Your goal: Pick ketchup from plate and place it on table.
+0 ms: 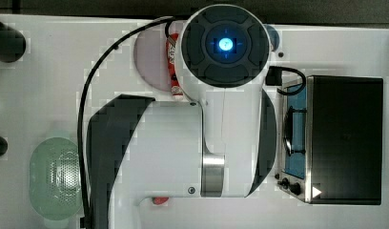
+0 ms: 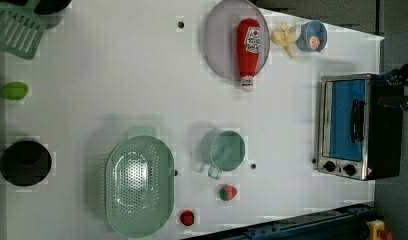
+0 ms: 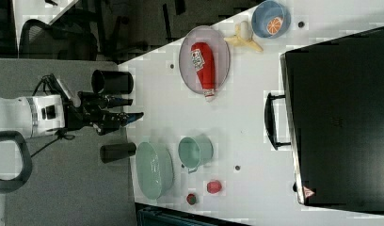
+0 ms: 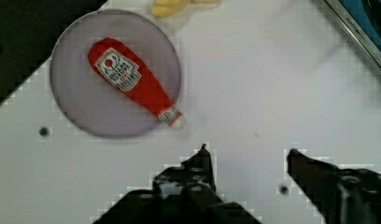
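While the ketchup [image 4: 130, 81] lay untouched on the plate [image 4: 81, 112], you were at the approach step, with nothing yet picked. The bottle rested flat across the dish, its pale cap end poking just past the rim onto the table [image 4: 254, 84], and the plate itself sat close to one edge of the table, with a yellow banana-like toy [image 2: 284, 38] and a small blue bowl [image 2: 312, 36] just beside it toward a corner. Your gripper [image 4: 247, 156] was spread wide with nothing between the fingers, which hovered over bare tabletop near the plate but apart from the bottle. In the right view the gripper [image 3: 126, 117] hung well above the table. The next move, as I judge it, called for you to shift over the bottle's body, turn the wrist so the fingers would straddle its width and not its length, and descend until they flanked it. You had bare tabletop between the plate and the toaster oven [image 2: 354, 125] for the placement; the green cup [image 2: 224, 150] and basket [image 2: 138, 185] stood well apart.
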